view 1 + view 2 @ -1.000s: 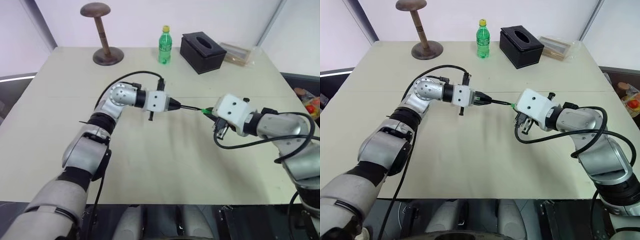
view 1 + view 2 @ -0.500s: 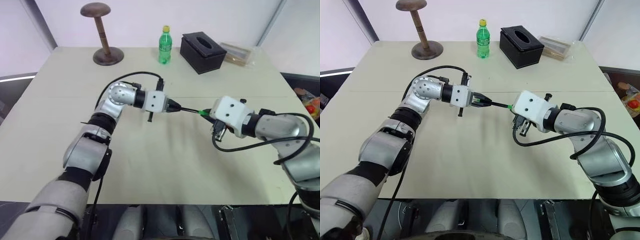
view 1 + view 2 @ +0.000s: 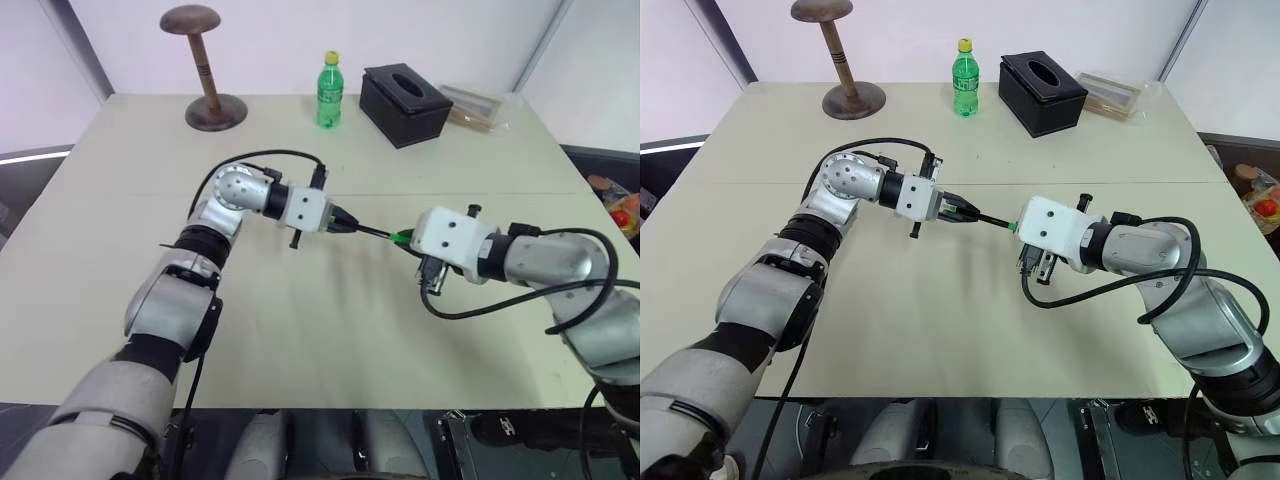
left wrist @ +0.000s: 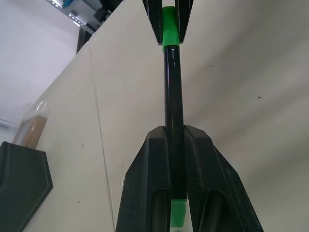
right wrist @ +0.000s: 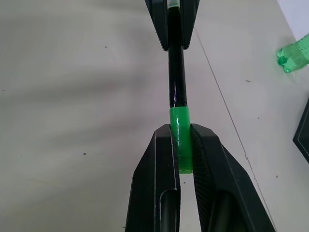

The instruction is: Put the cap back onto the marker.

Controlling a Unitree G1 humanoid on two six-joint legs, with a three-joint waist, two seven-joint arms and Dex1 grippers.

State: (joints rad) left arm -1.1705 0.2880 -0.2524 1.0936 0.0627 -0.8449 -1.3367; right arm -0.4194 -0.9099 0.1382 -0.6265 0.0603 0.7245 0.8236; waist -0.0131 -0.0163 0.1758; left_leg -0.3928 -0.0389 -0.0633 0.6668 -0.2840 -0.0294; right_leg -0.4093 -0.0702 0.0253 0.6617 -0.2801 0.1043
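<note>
- Beige table (image 3: 300, 340) carries one wooden hat stand (image 3: 208, 68), one green bottle (image 3: 329, 91), one black tissue box (image 3: 405, 104).
- One marker (image 3: 368, 231) is pinched by the left gripper (image 3: 352, 226), held above the tabletop.
- One green cap (image 5: 179, 137), clamped in the right gripper (image 5: 180, 145), sits over the marker's end.

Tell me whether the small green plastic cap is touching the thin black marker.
Touching. In the right wrist view the small green plastic cap sits on the end of the thin black marker, no gap between them.
</note>
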